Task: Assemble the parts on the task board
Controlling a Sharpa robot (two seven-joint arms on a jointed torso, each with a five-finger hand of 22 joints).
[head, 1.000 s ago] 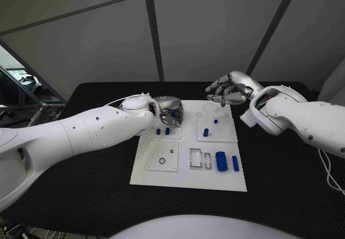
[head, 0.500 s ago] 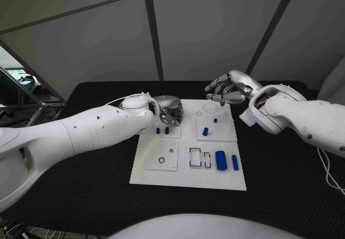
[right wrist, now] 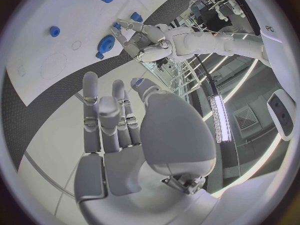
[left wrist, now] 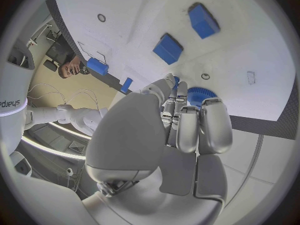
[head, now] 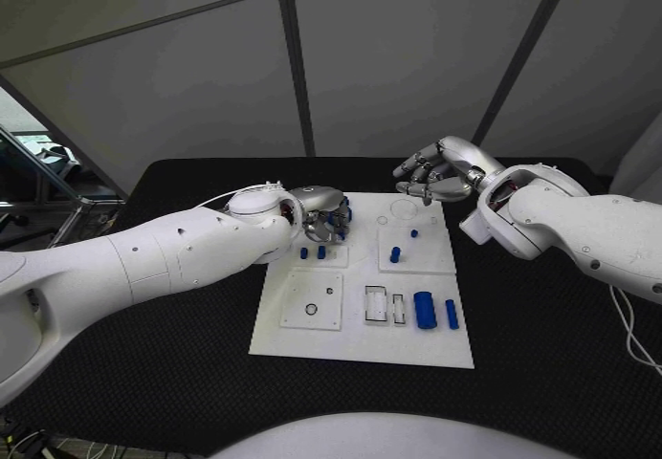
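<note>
The white task board [head: 315,335] lies mid-table. My left hand [head: 324,216] hangs over its far left corner and pinches a blue gear [left wrist: 201,95] at its fingertips; the same gear [right wrist: 106,44] sits right at the board's surface. Two short blue pegs [head: 312,252] stand just in front of that hand. My right hand [head: 439,173] hovers beyond the board's far edge, fingers side by side, thumb bent across. A small blue patch [right wrist: 137,81] shows at that thumb's tip; whether it is a held part I cannot tell.
More blue parts are on the board: a peg [head: 395,254], a tiny one [head: 412,231], a thick cylinder [head: 425,310] and a slim one [head: 452,313] near the right edge. Black table [head: 552,344] surrounds the board.
My left hand has shifted slightly over the board's far left corner with the gear. The right hand has stayed where it was.
</note>
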